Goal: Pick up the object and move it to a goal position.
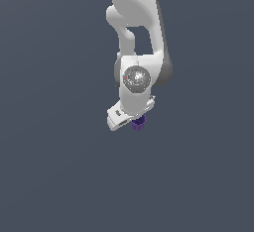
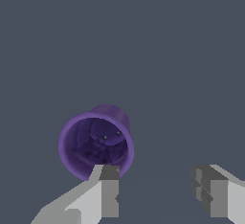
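Observation:
The object is a small dark purple cup with a hollow top, standing on the flat grey floor. In the wrist view I look down into its mouth. My gripper is open and hovers just above the cup. One grey fingertip overlaps the cup's rim, and the other fingertip stands far off to the side, so the cup lies off-centre from the gap. In the exterior view the object peeks out from under the white hand of my gripper, whose fingers are hidden by the wrist.
The white arm comes down from the top of the exterior view. Plain grey floor surrounds the cup on all sides, and no other object shows.

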Robot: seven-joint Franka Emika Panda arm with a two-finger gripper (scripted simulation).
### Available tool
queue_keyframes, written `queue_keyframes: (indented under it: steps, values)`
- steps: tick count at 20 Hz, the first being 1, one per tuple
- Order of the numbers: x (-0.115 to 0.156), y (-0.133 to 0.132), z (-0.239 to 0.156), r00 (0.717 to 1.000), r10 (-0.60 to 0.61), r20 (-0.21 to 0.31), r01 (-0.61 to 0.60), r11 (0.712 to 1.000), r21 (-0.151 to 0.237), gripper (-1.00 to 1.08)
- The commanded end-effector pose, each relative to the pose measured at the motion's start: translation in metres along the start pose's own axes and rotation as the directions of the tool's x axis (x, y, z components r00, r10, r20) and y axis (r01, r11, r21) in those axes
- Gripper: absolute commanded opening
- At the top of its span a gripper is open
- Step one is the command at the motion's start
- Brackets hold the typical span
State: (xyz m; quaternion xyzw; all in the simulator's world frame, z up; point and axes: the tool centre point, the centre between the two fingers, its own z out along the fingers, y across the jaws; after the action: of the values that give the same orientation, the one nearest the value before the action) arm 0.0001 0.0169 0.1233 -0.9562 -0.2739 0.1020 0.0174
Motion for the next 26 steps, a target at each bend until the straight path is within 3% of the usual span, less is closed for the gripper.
queue_keyframes:
  steps: [1,11,26]
  values:
    - [0.003,-0.003,0.007,0.997,-0.07,0.023,0.069,0.998,0.013,0.28]
    - [0.009,-0.012,0.023,0.971,-0.23,0.07,0.226,0.973,0.055,0.28]
    - [0.007,-0.014,0.049,0.966,-0.249,0.074,0.245,0.968,0.061,0.28]
